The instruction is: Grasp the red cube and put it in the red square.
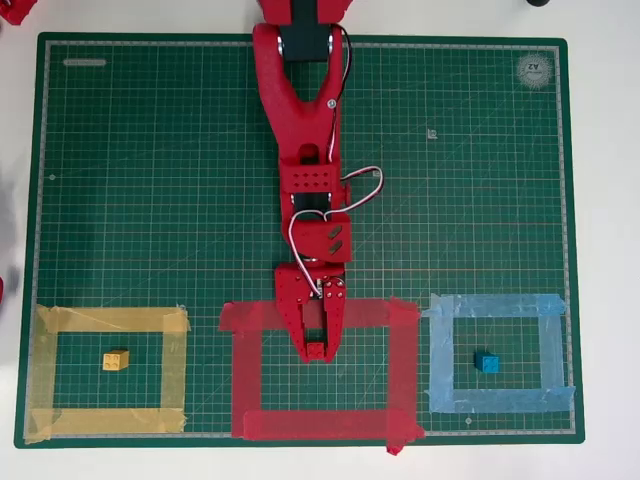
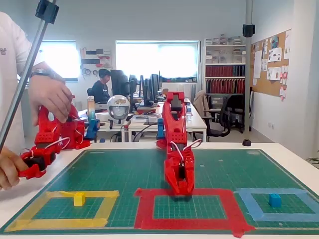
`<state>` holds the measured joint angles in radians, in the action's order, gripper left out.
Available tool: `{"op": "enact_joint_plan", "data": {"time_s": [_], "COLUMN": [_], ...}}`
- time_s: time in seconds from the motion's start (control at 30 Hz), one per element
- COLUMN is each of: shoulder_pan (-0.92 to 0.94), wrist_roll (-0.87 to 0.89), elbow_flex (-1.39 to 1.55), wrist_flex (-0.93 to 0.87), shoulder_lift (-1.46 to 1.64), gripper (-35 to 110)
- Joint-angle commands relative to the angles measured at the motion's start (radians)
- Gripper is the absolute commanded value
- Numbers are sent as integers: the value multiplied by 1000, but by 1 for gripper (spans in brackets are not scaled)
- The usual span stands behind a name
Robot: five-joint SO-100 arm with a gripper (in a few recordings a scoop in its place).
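Observation:
The red arm reaches down the green mat, and its gripper [image 1: 317, 347] hangs over the upper inner edge of the red square [image 1: 320, 424]. The red cube [image 1: 316, 350], a tiny studded block, sits between the fingertips, with the jaws closed against it. In the fixed view the gripper [image 2: 180, 189] points down, its tips at the far strip of the red square [image 2: 189, 223]. There the cube blends with the red fingers, so I cannot tell whether it touches the mat.
A yellow block [image 1: 115, 360] lies inside the yellow tape outline [image 1: 110, 320] on the left. A blue block [image 1: 487, 362] lies inside the light blue tape outline [image 1: 495, 305] on the right. The green mat [image 1: 150, 150] is bare above the outlines.

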<state>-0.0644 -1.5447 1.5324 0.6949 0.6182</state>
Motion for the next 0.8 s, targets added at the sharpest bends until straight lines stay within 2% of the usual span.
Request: {"op": "enact_joint_plan", "data": {"time_s": [0.0, 0.33, 0.53, 0.77], "shoulder_pan": [-11, 21, 29, 41], "wrist_roll": [-12, -5, -5, -3], "elbow_flex": [-95, -126, -130, -110], "wrist_flex": [75, 60, -15, -26], "shoulder_lift": [-17, -46, -46, -44], "gripper": [-1, -1, -1, 9]}}
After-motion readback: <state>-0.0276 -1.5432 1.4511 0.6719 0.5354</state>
